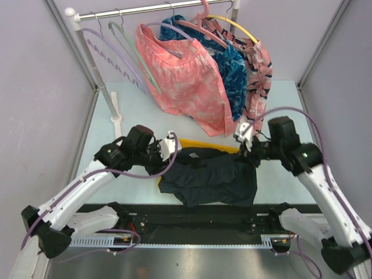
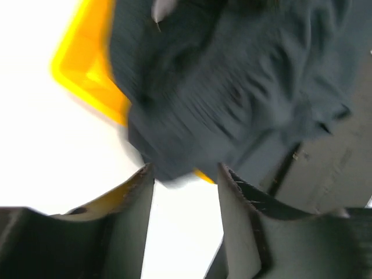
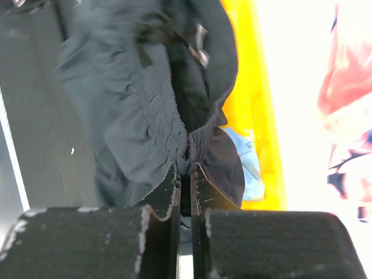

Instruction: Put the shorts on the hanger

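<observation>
One grip | right end effector (image 3: 186, 173) pinching shorts (image 3: 131, 116) (hem bunched) | left end effector (image 2: 186, 170) released

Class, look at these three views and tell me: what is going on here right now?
The dark shorts lie crumpled over a yellow tray, and the robot is gathering them up. The right pincer is shut on a fold of the fabric. The left pincer stands open just short of the shorts, holding nothing. The mint-green hanger hangs on the rail at the back; the shorts are not yet on it.
</observation>
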### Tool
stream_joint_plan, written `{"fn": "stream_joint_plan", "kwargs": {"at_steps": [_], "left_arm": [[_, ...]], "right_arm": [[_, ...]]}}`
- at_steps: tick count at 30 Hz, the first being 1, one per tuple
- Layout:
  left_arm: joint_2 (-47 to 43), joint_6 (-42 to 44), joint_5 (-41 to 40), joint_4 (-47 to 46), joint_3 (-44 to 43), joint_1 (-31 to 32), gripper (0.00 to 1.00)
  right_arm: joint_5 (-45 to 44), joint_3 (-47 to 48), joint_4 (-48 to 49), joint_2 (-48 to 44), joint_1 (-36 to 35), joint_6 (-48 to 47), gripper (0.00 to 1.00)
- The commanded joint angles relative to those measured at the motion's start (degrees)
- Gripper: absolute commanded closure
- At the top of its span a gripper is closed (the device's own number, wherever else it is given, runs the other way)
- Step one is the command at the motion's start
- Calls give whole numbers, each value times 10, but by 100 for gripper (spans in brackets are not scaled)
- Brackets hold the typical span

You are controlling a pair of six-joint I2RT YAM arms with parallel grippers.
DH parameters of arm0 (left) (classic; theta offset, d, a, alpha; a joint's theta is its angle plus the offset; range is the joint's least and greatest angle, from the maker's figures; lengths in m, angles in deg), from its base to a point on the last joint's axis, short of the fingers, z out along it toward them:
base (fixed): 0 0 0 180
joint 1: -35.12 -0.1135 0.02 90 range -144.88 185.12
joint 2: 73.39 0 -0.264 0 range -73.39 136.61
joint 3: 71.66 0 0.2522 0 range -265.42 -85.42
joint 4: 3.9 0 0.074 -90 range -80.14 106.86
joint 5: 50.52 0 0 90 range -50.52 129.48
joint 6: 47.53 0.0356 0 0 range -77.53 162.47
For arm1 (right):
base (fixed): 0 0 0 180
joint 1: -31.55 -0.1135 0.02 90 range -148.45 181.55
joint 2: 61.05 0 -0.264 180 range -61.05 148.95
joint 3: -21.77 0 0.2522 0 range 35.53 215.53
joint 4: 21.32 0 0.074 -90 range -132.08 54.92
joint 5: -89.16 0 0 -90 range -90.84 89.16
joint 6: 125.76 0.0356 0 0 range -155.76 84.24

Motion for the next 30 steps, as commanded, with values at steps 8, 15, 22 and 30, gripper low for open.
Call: {"fn": "stream_joint_plan", "kwargs": {"at_steps": [8,15,22,30], "left_arm": [[-38,91,81,-14,3,7,26],[129,98,87,-41,-150,-1,24],[350,187,188,105,-359,12,4],[454,210,193,102,-374,24,4]], "right_arm": [[-31,-4,-233,-165,-105,-274,100],[-51,-5,-241,-175,-156,-283,100],[-83,-5,-217,-170,-196,-261,100],[-106,-6,-207,-177,-227,-221,100]]}}
